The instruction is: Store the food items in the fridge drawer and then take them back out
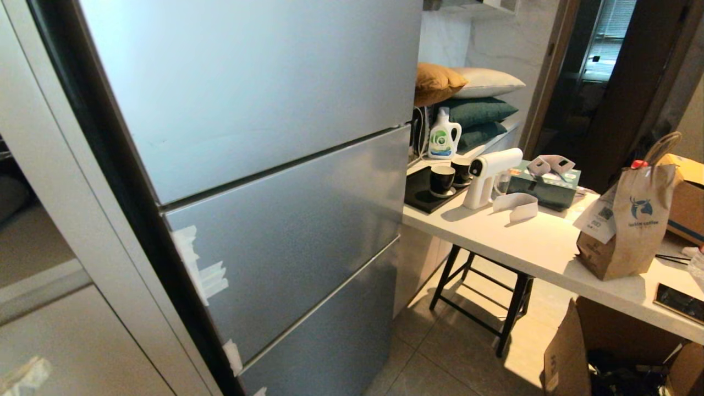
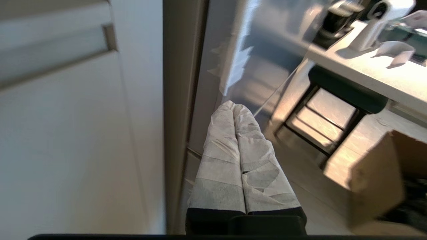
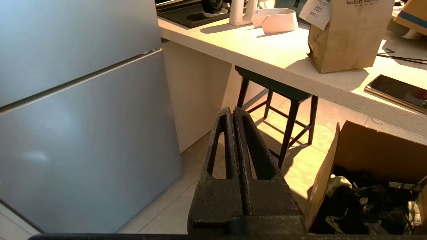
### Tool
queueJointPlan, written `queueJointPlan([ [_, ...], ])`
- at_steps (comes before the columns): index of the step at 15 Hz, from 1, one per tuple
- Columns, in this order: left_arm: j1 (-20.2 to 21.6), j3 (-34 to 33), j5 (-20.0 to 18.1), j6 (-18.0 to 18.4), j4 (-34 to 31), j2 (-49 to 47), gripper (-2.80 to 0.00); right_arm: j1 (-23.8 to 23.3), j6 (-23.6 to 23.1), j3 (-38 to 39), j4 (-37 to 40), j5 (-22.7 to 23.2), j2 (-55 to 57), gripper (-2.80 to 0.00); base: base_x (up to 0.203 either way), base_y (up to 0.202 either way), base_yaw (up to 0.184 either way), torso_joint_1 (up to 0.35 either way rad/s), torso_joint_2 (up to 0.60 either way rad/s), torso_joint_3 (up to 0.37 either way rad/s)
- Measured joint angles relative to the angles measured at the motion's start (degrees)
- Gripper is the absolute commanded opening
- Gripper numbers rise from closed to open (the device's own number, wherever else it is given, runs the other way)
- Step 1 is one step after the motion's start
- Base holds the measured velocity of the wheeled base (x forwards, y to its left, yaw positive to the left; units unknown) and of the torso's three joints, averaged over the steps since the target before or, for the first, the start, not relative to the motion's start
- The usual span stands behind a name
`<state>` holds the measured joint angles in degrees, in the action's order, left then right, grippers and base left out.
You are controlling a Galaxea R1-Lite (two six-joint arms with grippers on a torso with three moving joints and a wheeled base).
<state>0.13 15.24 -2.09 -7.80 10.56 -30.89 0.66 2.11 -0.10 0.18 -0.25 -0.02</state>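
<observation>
A silver-grey fridge (image 1: 264, 165) fills the head view, all its doors shut, with bits of white tape (image 1: 201, 269) along its left edge. The fridge drawer and the food items are hidden. Of my arms, only the left gripper's tip shows in the head view. My left gripper (image 2: 233, 106), its fingers wrapped in white tape, is shut on nothing and points at the fridge's left edge near the tape (image 2: 233, 66). My right gripper (image 3: 232, 110), black, is shut and empty; it hangs low over the floor tiles beside the fridge (image 3: 83, 133).
A white counter (image 1: 528, 242) stands right of the fridge with a black stool (image 1: 484, 291) under it. On it are cups (image 1: 441, 180), a white spray gun (image 1: 487, 176), a tissue box (image 1: 544, 184), a paper bag (image 1: 632, 220) and a phone (image 1: 679, 301). An open cardboard box (image 1: 583, 352) sits on the floor. A pale cabinet (image 1: 49, 275) flanks the fridge's left.
</observation>
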Motion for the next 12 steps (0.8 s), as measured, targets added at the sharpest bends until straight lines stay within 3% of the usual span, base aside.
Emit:
queueJointPlan([
  [2,-0.22,-0.49,-0.36,-1.57,7.75,-11.25,-2.8,0.02,0.0,0.0,-0.01,-0.02,0.0,-2.8,0.0,0.0,0.0,0.0,0.0,0.0],
  [5,-0.9,-1.17,-0.19,-0.71,19.57,-25.44,-2.8,0.0,0.0,0.0,-0.01,-0.02,0.0,-2.8,0.0,0.0,0.0,0.0,0.0,0.0],
  [12,-1.39,-0.77,9.09,1.54,42.73,-44.26,-2.8,0.02,-0.02,0.0,0.0,0.0,-0.02,-2.8,0.0,0.0,0.0,0.0,0.0,0.0],
])
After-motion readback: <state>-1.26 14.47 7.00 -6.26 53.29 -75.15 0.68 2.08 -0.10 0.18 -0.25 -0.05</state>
